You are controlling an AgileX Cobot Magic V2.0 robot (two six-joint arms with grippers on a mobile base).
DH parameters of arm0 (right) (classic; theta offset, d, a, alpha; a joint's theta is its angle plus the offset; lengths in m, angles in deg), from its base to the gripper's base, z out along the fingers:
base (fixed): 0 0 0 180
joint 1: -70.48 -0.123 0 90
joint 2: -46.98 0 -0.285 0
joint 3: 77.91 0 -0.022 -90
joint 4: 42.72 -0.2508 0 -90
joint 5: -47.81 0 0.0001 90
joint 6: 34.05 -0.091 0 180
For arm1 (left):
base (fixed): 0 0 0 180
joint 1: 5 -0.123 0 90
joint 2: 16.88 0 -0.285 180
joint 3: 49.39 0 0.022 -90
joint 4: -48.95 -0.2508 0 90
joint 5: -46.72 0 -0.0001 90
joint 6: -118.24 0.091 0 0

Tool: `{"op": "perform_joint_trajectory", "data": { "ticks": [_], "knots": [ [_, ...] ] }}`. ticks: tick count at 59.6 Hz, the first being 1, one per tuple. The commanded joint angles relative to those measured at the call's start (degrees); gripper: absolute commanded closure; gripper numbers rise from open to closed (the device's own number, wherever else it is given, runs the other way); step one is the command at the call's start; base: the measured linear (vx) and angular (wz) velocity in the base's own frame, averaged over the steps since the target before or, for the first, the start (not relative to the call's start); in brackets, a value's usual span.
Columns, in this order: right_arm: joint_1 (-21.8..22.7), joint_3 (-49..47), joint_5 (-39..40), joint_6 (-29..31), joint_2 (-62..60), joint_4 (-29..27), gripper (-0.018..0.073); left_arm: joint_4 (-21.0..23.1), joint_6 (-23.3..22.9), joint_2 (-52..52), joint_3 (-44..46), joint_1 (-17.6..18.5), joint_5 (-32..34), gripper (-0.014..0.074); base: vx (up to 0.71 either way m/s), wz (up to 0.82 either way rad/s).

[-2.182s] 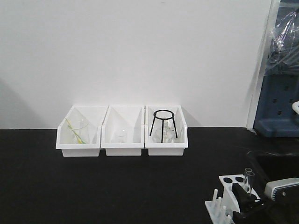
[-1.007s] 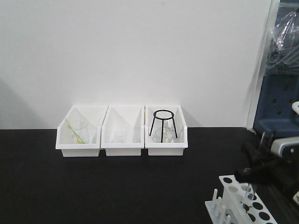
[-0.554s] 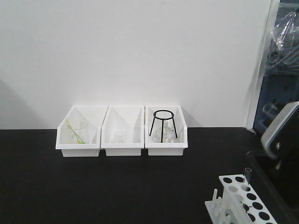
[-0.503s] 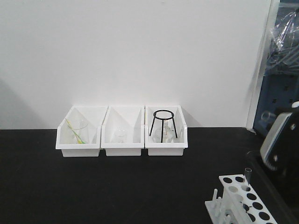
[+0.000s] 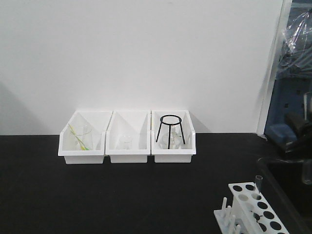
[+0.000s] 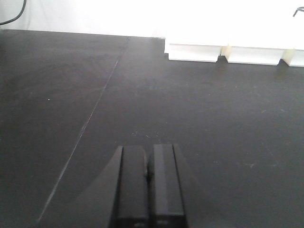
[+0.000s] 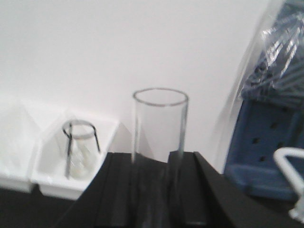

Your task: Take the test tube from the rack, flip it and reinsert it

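- I am seeing the right pincer (image 7: 159, 161) clamping the slim clear glass test tube (image 7: 160, 123) between its two black fingers (image 7: 118, 190).
- In the right wrist view the tube is showing as a transparent, colourless cylinder with a thin dark round rim, its open mouth pointing away from the pincer and looking empty. Its lower end is disappearing between the fingers.
- In the front view I cannot make out the held tube clearly at the right edge.
- The small white plastic rack (image 5: 243, 193) with round holes is sitting on the black bench (image 5: 97, 195) at the lower right. A second clear glass tube (image 5: 258, 183) is standing in one of its far holes.
- The left pincer (image 6: 148, 161) is hovering over bare bench, its fingers pressed together on nothing.
- Three white plastic bins (image 5: 127, 146) are lining the wall, and the right one is holding a black wire tripod (image 5: 170, 129).
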State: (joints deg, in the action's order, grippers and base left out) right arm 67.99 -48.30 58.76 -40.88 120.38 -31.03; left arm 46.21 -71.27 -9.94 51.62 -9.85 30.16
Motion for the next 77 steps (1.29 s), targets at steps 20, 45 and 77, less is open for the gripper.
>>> {"op": "perform_joint_trajectory", "data": {
  "ticks": [20,45,77],
  "knots": [
    [1.3,17.3,42.4,-7.5,8.4,0.3,0.0568,0.2,0.0,-0.7,-0.1,0.3,5.0,0.0603,0.00,0.00],
    [1.3,17.2,53.0,-2.9,20.9,1.4,0.0568,0.2,0.0,-0.7,-0.1,0.3,5.0,0.0603,0.00,0.00],
    [1.3,16.3,56.9,-1.8,33.3,1.4,0.0568,0.2,0.0,-0.7,-0.1,0.3,5.0,0.0603,0.00,0.00]
  ]
}}
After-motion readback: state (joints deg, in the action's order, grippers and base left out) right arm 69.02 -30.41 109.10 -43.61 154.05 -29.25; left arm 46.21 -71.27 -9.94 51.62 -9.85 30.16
